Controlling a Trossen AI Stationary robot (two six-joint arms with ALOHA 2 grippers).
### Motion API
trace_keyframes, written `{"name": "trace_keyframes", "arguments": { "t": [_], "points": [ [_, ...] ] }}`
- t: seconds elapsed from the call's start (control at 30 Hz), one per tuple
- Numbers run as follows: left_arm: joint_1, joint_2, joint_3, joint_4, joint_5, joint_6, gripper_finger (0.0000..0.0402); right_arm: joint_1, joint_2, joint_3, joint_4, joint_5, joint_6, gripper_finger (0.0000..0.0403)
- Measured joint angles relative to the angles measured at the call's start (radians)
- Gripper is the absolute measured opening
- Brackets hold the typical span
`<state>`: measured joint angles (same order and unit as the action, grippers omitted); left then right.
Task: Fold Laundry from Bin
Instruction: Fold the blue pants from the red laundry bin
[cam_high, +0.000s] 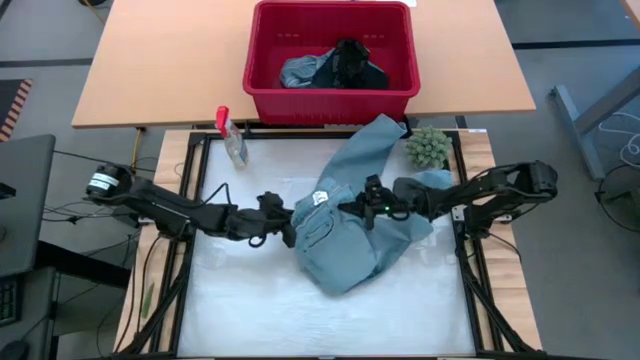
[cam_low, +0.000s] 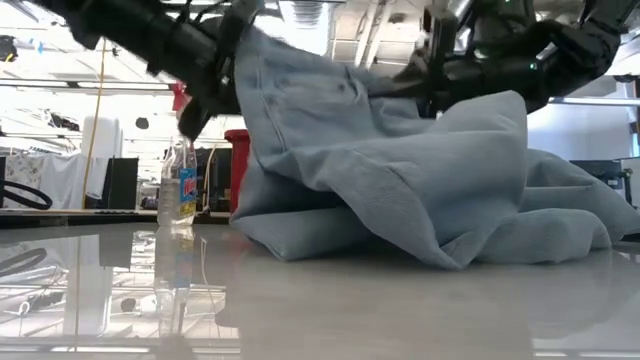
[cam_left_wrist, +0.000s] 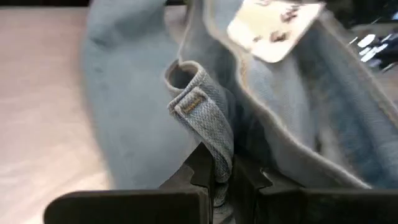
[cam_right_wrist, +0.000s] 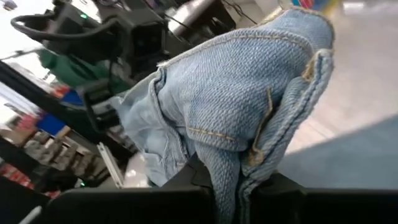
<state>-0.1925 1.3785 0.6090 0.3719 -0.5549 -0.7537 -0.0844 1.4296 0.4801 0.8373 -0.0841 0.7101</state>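
A faded light-blue denim garment (cam_high: 350, 225) from the laundry lies bunched in the middle of the table, one leg (cam_high: 375, 140) reaching toward the red bin (cam_high: 260, 95). The bin stands at the far edge with dark and grey-blue garments (cam_high: 335, 68) inside. My left gripper (cam_high: 285, 218) is shut on the garment's left side, beside a white tag (cam_left_wrist: 273, 25). My right gripper (cam_high: 365, 207) is shut on the garment's right side. In the low view the cloth (cam_low: 400, 170) drapes down from both grippers onto the table. My left gripper pinches a belt loop (cam_left_wrist: 208, 134) at the garment's waistband between its two fingers, coming nearly level from the table's left. The cloth hangs slack below, its lower part on the table. My right gripper pinches a stitched, folded edge of the denim (cam_right_wrist: 249, 168), several layers thick, between its two fingers, coming nearly level from the table's right. The cloth bulges over the fingers and drapes to the table.
A clear spray bottle with a red top (cam_high: 232, 135) stands at the table's far left corner. A fuzzy green ball (cam_high: 428, 147) sits at the far right, beside the garment's leg. The near edge of the white table top (cam_high: 300, 320) is bare.
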Motion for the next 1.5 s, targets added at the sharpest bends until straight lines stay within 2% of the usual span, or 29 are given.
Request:
{"name": "trace_keyframes", "arguments": {
  "t": [0.17,0.33,0.43,0.57,0.67,0.73,0.87,1.03,1.13,1.3,1.5],
  "points": [
    [-0.002,0.041,-0.023,0.114,0.014,-0.029,0.0011,-0.014,-0.004,0.001,-0.047,-0.021,0.003,0.0066],
    [-0.002,0.047,-0.016,0.125,0.024,-0.029,0.0011,-0.050,-0.019,0.013,-0.115,-0.103,-0.007,0.0129],
    [-0.002,0.048,-0.016,0.121,0.024,-0.028,0.0011,-0.090,-0.030,0.032,-0.205,-0.215,-0.003,0.0176],
    [-0.002,0.047,-0.016,0.119,0.052,-0.037,0.0011,-0.148,-0.054,0.083,-0.328,-0.420,-0.049,0.0232],
    [-0.002,0.039,-0.017,0.111,0.099,-0.036,0.0011,-0.193,-0.090,0.147,-0.478,-0.593,-0.137,0.0253],
    [-0.002,0.036,-0.016,0.117,0.126,-0.024,0.0011,-0.218,-0.113,0.203,-0.609,-0.646,-0.197,0.0257],
    [-0.001,0.027,-0.016,0.112,0.140,-0.015,0.0011,-0.243,-0.151,0.329,-0.887,-0.630,-0.440,0.0257],
    [-0.001,0.025,-0.016,0.119,0.149,-0.022,0.0012,-0.258,-0.150,0.488,-1.111,-0.472,-0.738,0.0258],
    [0.000,0.025,-0.016,0.124,0.155,-0.028,0.0012,-0.258,-0.139,0.581,-1.147,-0.443,-0.861,0.0258],
    [0.000,0.025,-0.016,0.149,0.158,-0.053,0.0012,-0.235,-0.123,0.719,-1.176,-0.421,-0.970,0.0258],
    [0.000,0.025,-0.016,0.168,0.158,-0.056,0.0012,-0.149,-0.018,0.786,-1.184,-0.415,-1.050,0.0258]
  ]
}}
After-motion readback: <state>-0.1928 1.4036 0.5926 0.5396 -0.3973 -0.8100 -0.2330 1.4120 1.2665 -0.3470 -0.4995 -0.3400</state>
